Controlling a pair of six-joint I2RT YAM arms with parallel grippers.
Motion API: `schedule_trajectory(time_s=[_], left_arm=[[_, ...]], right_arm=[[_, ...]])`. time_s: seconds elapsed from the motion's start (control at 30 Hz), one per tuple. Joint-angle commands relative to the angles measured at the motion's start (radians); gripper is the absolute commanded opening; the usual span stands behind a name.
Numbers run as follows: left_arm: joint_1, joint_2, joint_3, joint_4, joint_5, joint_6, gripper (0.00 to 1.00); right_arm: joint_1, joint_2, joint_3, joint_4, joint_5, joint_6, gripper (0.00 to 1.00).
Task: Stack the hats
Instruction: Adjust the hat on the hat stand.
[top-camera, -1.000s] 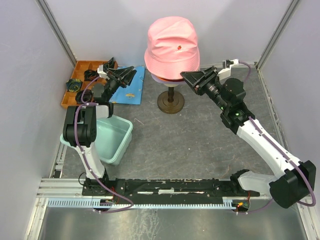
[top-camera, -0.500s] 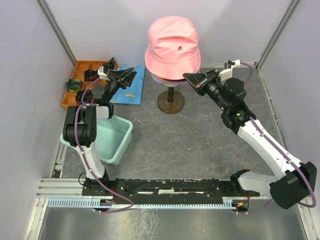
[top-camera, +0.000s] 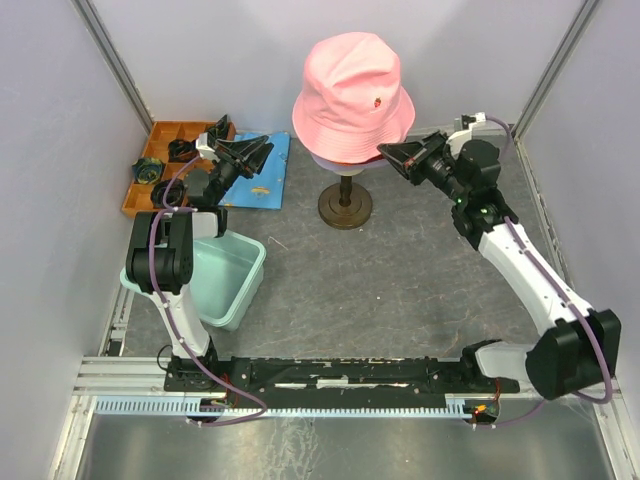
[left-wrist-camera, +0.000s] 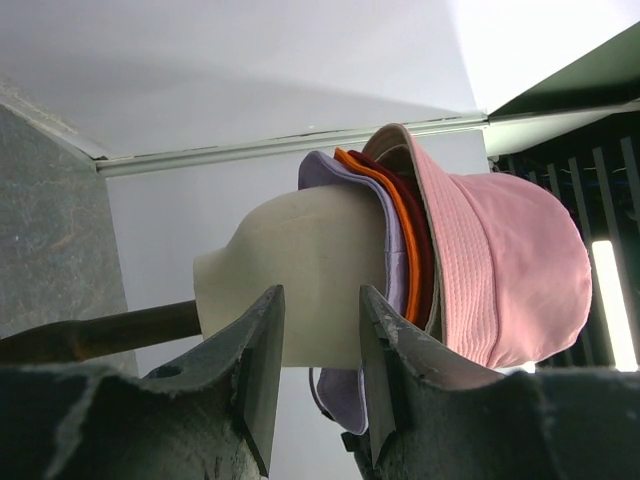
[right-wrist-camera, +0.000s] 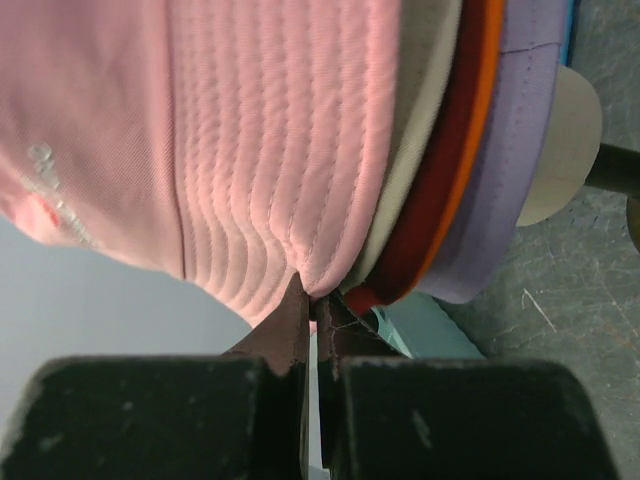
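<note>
Right claw (right-wrist-camera: 312, 305) pinched shut on brim of pink hat (top-camera: 352, 95), which sits atop the other hats (right-wrist-camera: 455, 170) on the head (left-wrist-camera: 300, 270). Left claw (left-wrist-camera: 320, 300) half open, empty. Risk: any pull drags the hat askew or topples the stand (top-camera: 345, 205).

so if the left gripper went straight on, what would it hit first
Most likely the mannequin head, on its bare part under the hats: it sits framed between the left gripper's open fingers. Nothing shows in between, though depth is unclear.
</note>
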Motion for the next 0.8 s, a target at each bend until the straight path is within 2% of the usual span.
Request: schedule_trajectory(time_s=[0.0, 0.37, 0.7, 0.73, 0.77], left_arm=[[0.000, -0.028, 0.031, 0.025, 0.011, 0.015, 0.42], [0.000, -0.018, 0.049, 0.010, 0.005, 0.025, 0.42], [-0.002, -0.007, 0.058, 0.006, 0.004, 0.028, 0.42], [-0.002, -0.010, 0.067, 0.006, 0.002, 0.026, 0.42], [-0.002, -0.013, 0.084, 0.005, 0.005, 0.025, 0.42]], right_arm=[[-0.014, 0.076, 0.049, -0.029, -0.119, 0.017, 0.00], [-0.139, 0.092, 0.044, -0.087, -0.244, 0.001, 0.00], [-0.152, 0.118, 0.018, -0.089, -0.273, -0.007, 0.00], [-0.152, 0.120, 0.021, -0.086, -0.274, -0.007, 0.01], [-0.151, 0.123, 0.028, -0.087, -0.274, -0.009, 0.08]])
